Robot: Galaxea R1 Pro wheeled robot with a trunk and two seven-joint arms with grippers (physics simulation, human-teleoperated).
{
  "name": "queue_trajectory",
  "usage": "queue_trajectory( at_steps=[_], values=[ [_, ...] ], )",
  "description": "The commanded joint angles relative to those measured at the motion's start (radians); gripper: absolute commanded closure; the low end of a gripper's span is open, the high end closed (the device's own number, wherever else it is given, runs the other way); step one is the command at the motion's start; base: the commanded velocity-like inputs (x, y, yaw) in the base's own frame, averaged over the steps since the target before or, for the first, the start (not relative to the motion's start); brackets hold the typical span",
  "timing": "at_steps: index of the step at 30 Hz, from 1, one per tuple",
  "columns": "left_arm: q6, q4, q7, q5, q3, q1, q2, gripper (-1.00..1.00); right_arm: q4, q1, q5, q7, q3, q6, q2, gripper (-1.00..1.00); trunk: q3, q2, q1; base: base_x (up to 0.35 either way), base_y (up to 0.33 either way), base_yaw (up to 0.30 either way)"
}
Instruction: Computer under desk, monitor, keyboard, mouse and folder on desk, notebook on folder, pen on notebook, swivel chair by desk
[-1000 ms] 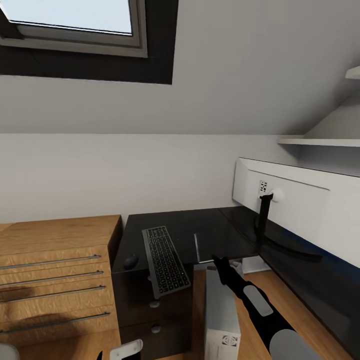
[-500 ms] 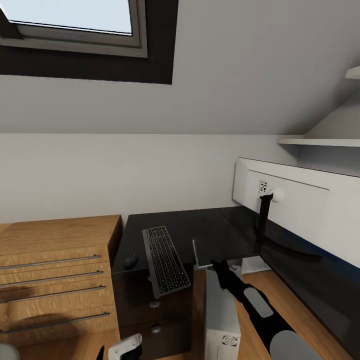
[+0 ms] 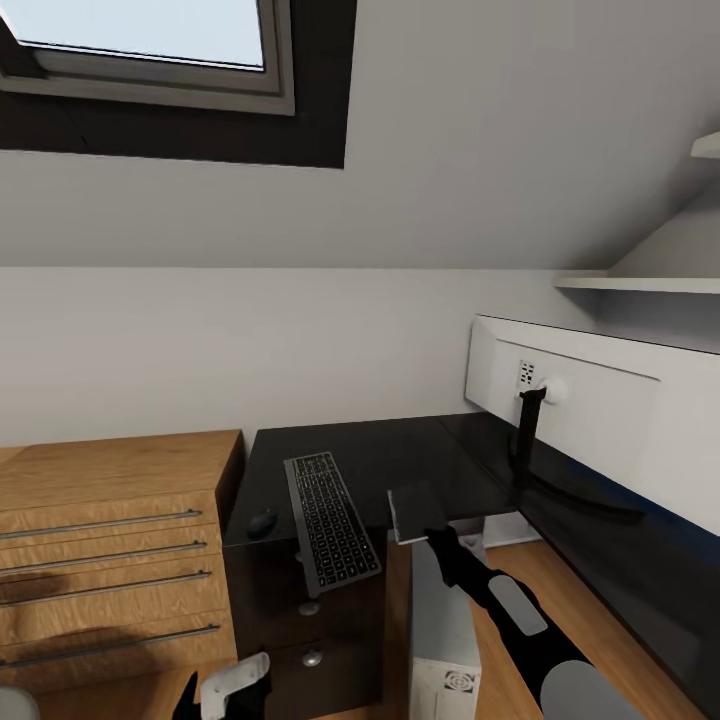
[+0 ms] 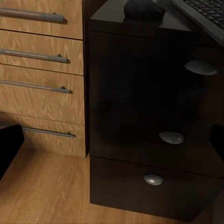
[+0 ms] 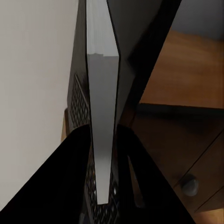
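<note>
Grey notebook (image 3: pixel 414 511) sits pinched in the right tool (image 3: pixel 437 541), now held a little lower than a second ago, tilted above the tool, beside the keyboard (image 3: pixel 330 520); stacking awaits the folder.

You can read no text, label, brand or number anywhere: the keyboard (image 3: pixel 331 522) keys beside the monitor (image 3: pixel 600 410) are too small, and the computer (image 3: pixel 443 650) front emblem is illegible.
</note>
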Motion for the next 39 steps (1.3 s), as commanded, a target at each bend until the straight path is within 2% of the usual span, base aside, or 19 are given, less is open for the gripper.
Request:
queue_trajectory(
  at_steps=[1, 8, 13, 18, 28, 39],
  values=[
    [-0.005, -0.004, 0.002, 0.007, -0.002, 0.000, 0.002, -1.00, 0.000, -0.001, -0.007, 0.002, 0.001, 0.002, -0.001, 1.00, -0.001, -0.001, 0.000, 0.000, 0.000, 0.000],
    [-0.005, -0.031, 0.003, 0.008, -0.002, 0.001, 0.019, -1.00, 0.000, 0.000, -0.008, -0.002, 0.000, 0.000, -0.002, 1.00, -0.001, -0.001, 0.000, 0.000, 0.000, 0.000],
    [-0.005, -0.041, 0.003, 0.012, -0.002, 0.001, 0.029, -1.00, -0.001, -0.001, -0.009, -0.002, -0.018, -0.002, -0.001, 1.00, -0.001, -0.001, 0.000, 0.124, 0.000, 0.000],
    [-0.005, -0.043, 0.003, 0.026, -0.003, 0.001, 0.031, -1.00, -0.001, -0.001, -0.009, -0.002, -0.026, -0.003, -0.001, 1.00, -0.001, -0.001, 0.000, 0.184, 0.000, 0.000],
    [-0.004, -0.043, 0.002, 0.028, -0.002, 0.001, 0.032, -1.00, 0.000, -0.001, -0.008, -0.003, -0.027, -0.004, 0.000, 1.00, -0.001, -0.001, 0.000, 0.132, 0.000, 0.000],
    [-0.005, -0.048, 0.002, 0.026, -0.002, 0.001, 0.032, -1.00, -0.001, -0.001, -0.008, -0.004, -0.027, -0.003, 0.000, 1.00, -0.001, -0.001, 0.000, 0.023, 0.000, 0.000]
  ],
)
